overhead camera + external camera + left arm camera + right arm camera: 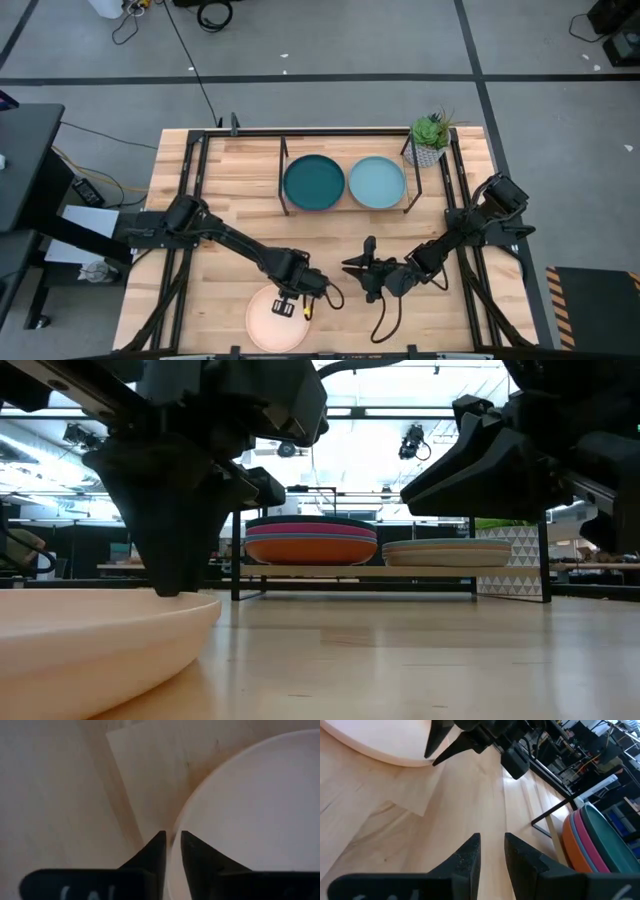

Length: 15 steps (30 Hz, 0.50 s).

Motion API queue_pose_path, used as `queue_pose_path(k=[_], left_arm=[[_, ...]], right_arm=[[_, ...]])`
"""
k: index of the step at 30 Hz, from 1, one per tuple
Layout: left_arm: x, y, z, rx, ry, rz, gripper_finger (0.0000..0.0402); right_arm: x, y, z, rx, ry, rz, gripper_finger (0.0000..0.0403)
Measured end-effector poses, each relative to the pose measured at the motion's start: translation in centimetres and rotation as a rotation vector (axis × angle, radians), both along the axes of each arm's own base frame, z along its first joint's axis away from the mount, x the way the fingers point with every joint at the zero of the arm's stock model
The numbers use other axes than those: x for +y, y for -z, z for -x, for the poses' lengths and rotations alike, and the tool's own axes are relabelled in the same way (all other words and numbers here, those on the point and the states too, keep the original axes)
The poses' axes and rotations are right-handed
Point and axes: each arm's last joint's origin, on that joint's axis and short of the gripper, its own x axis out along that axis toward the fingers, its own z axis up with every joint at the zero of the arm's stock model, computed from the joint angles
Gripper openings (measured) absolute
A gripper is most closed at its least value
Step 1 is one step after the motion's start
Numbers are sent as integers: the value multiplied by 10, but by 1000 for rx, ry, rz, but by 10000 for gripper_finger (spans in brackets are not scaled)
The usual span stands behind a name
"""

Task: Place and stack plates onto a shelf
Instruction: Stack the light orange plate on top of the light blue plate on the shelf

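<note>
A peach plate (268, 322) lies flat on the wooden table near its front edge. My left gripper (293, 303) stands over its far rim, pointing down and slightly open around that rim. The shelf (345, 155) stands at the far middle. It bears a stack topped by a dark teal plate (313, 183) and another topped by a light blue plate (377, 183). My right gripper (352, 268) hovers to the right of the peach plate, pointing toward the left gripper. It is open, with nothing between its fingers (470, 855). My left gripper has the peach plate's far rim (173, 836) between its two fingers, not yet closed on it, one finger inside the plate (195, 851) and one outside it. The fingers come from above, pointing down. The plate (90, 630) rests flat on the table.
A potted plant (430, 140) stands at the shelf's right end. Black frame rails run along the table's left and right sides. Bare wood lies between the peach plate and the shelf (430, 571).
</note>
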Motion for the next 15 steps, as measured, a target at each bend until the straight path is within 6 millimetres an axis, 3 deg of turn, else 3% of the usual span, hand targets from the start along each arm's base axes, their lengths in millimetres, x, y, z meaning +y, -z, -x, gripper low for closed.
queue_pose_path(k=[6,15], left_arm=[[0,0,0,6,-34,4,26],[-5,1,1,-3,-28,10,28]], right_arm=[[-3,-1,-4,0,-29,-12,93],[-3,-1,-4,3,-44,-19,93]])
